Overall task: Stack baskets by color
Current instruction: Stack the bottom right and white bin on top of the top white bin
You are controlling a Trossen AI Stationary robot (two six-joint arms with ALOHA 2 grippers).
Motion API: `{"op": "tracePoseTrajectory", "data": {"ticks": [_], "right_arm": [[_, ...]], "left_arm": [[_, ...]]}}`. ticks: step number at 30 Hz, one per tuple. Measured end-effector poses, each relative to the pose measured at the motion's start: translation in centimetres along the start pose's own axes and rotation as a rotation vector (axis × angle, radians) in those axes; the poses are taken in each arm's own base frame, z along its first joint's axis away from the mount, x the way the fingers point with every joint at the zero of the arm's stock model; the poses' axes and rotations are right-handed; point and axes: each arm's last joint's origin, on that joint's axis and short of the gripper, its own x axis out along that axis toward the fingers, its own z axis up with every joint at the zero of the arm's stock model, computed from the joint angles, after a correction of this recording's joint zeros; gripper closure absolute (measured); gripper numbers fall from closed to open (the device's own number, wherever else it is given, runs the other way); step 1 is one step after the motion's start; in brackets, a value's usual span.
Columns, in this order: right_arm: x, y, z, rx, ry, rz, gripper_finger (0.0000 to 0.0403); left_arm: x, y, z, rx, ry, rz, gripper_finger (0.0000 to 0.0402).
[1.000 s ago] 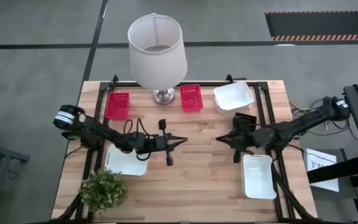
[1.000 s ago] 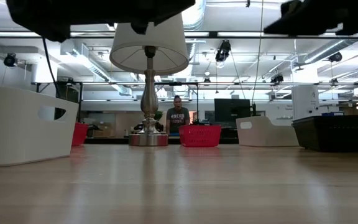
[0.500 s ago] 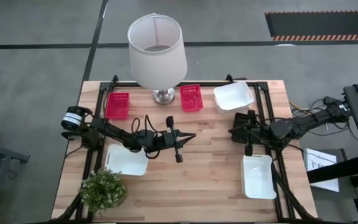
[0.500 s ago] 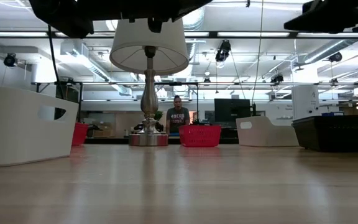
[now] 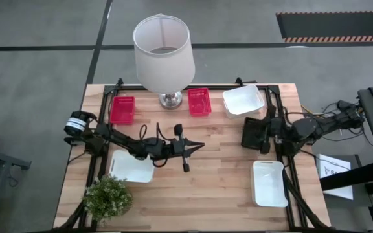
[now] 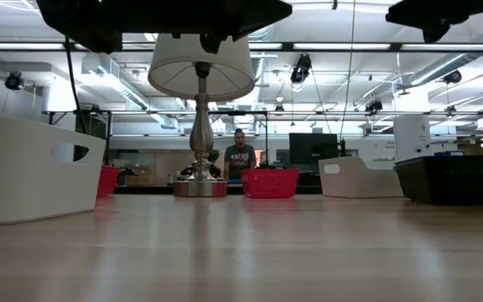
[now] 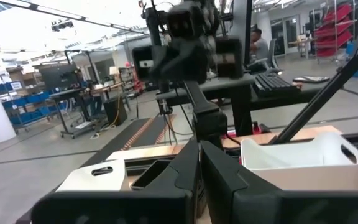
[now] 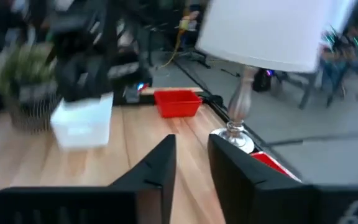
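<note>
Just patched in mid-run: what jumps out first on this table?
The tall lamp with its white shade dominates the table's far edge, flanked by two red baskets. Only the left arm reaches over the middle: the left gripper is shut and empty, the right gripper hangs over a black basket. White baskets sit toward the sides, a potted plant at the near-left corner.

The wooden tabletop carries a lamp, two red baskets, three white baskets, a black basket and a potted plant.
</note>
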Motion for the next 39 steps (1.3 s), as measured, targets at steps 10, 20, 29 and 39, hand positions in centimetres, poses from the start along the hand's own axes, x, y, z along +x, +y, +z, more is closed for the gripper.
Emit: {"op": "tracePoseTrajectory", "data": {"ticks": [10,20,29,39], "right_arm": [[2.9,2.1,-0.2,0.059,0.314,0.035,0.0265],[4.8,3.5,-0.5,0.153,0.486,0.021,0.0263],[6.0,4.8,0.2,0.146,0.759,0.094,0.0264],[5.8,6.4,2.2,0.199,1.153,0.231,0.0264]], "left_arm": [[0.0,0.0,-0.1,0.003,0.005,-0.001,0.0401],[0.0,-0.1,-0.5,0.028,0.047,-0.011,0.0401],[-0.6,0.0,0.5,0.212,0.051,-0.025,0.0401],[-0.9,0.3,0.9,0.292,0.083,-0.026,0.0401]]}}
